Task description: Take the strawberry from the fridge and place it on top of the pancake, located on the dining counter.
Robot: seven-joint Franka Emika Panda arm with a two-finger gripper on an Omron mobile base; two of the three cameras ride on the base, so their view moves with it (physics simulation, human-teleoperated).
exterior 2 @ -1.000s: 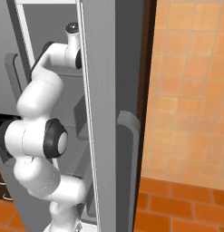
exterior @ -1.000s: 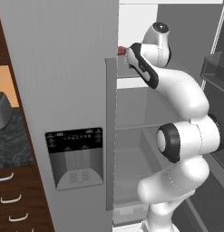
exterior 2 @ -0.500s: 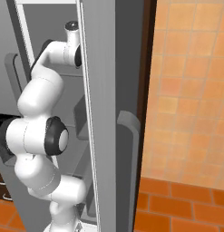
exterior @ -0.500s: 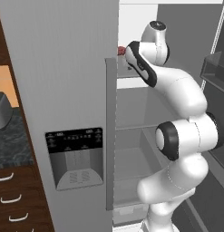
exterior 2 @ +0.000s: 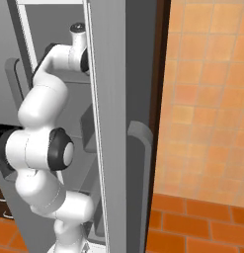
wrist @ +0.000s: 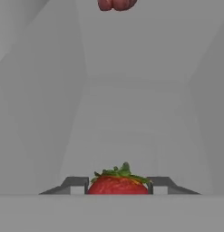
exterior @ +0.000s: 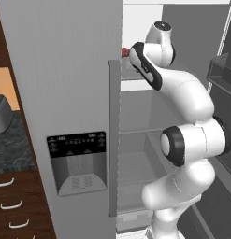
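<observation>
The fridge point(exterior: 65, 70) stands with its right door swung open, and my arm reaches onto an upper shelf. In the hand view the strawberry point(wrist: 118, 183), red with a green leafy cap, sits between my two fingertips point(wrist: 77, 183), which press against its sides. My gripper point(wrist: 118, 186) is shut on the strawberry. In the left base view the hand point(exterior: 144, 63) is at the upper shelf beside the closed door's edge, where a small red spot point(exterior: 125, 51) shows. The pancake and the dining counter are out of view.
Another reddish-brown item point(wrist: 115, 3) lies further back on the same shelf. The open fridge door point(exterior: 224, 93) with its bins stands close on the arm's right. The closed door's edge point(exterior 2: 108, 99) flanks the arm. Lower shelves point(exterior: 135, 130) sit below.
The fingers have closed on the strawberry. The arm has edged slightly deeper and lower toward the shelf.
</observation>
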